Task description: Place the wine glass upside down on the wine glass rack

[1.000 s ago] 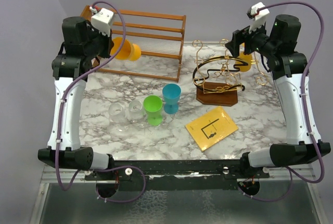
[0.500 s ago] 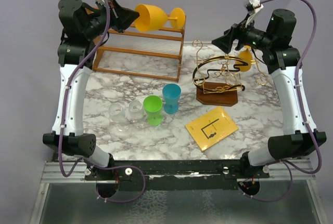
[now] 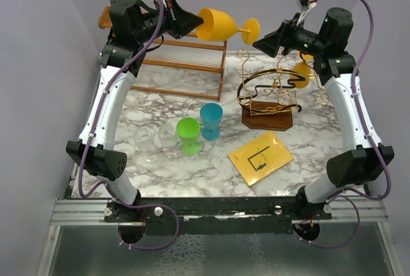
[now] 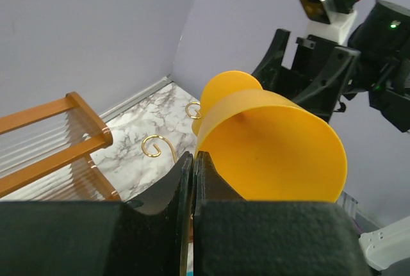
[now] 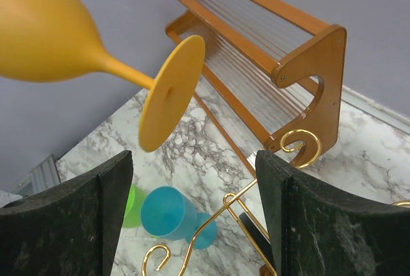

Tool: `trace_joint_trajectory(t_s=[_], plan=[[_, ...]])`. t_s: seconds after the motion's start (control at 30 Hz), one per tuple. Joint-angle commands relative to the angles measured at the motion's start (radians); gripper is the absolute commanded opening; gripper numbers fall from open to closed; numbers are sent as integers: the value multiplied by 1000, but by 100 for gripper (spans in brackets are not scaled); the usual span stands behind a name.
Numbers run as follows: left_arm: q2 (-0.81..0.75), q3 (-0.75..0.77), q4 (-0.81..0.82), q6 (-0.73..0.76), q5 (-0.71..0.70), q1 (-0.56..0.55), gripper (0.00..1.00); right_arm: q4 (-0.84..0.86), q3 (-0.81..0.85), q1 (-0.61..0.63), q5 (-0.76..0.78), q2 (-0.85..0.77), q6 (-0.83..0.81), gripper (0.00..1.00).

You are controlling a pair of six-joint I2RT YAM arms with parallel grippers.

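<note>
The yellow card (image 3: 261, 155) shows a black line figure. The left claw (image 3: 194, 23) pinches the wine glass (image 3: 221, 25) by its rim, sideways aloft, foot facing the spread right claw (image 3: 264, 43) above the wine glass rack (image 3: 269, 117).

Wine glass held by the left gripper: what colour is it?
Plain orange-yellow all over; the wine glass shows best in the top external view.

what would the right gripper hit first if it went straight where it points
Probably the flat round foot of the yellow stemmed wine glass that the left gripper holds sideways by its bowl. The right wrist view shows it ahead of the open right gripper, between its fingers; depth is unclear.
</note>
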Motion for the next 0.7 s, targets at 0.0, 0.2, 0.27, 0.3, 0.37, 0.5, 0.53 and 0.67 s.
trace_joint_trajectory(t_s=[0.0, 0.2, 0.27, 0.3, 0.37, 0.5, 0.53, 0.67], plan=[[9, 42, 39, 9, -9, -28, 0, 47, 14, 16, 18, 22, 36, 76], [11, 44, 19, 38, -24, -52, 0, 54, 22, 20, 28, 35, 61, 70], [11, 44, 9, 54, -32, -60, 0, 52, 22, 22, 33, 36, 65, 67], [11, 44, 4, 61, -36, -63, 0, 48, 21, 22, 36, 37, 65, 63], [11, 46, -4, 71, -46, -70, 0, 41, 21, 22, 44, 37, 63, 54], [11, 52, -19, 93, -62, -81, 0, 33, 18, 22, 60, 33, 60, 32], [11, 54, -23, 101, -66, -85, 0, 33, 17, 22, 61, 33, 61, 29], [11, 52, -33, 126, -78, -98, 0, 22, 22, 22, 86, 35, 60, 15]])
